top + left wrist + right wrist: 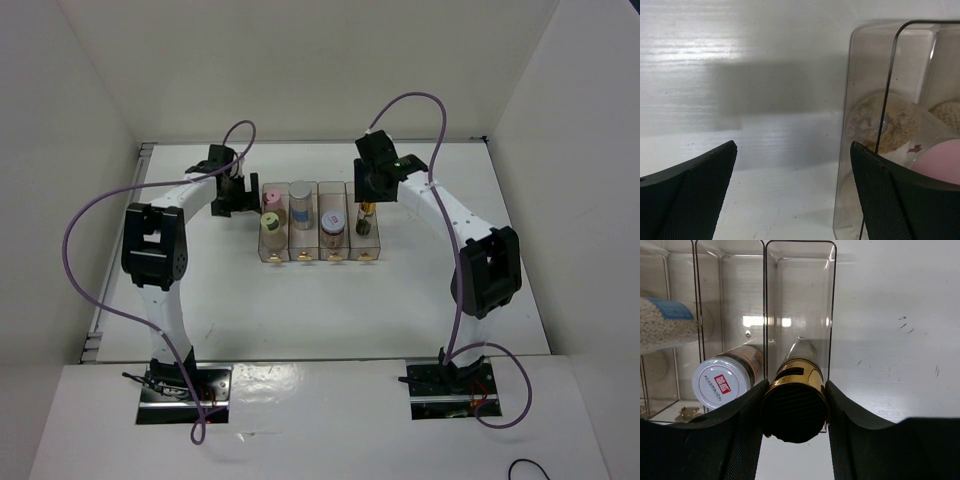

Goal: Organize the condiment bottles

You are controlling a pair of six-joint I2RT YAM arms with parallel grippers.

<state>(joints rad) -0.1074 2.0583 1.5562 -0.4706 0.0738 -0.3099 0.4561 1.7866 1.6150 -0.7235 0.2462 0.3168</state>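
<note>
Upper right, the right arm (440,200) is bent inward and the right gripper (795,390) is seen pinching the slim dark bottle (794,415), ribbed black cap and glossy gold band, inside the rightmost clear bin (800,300). Upper left, the left gripper (792,165) is held spread beside the leftmost bin (865,75), where the pink-capped bottle (942,162) is lodged.
</note>
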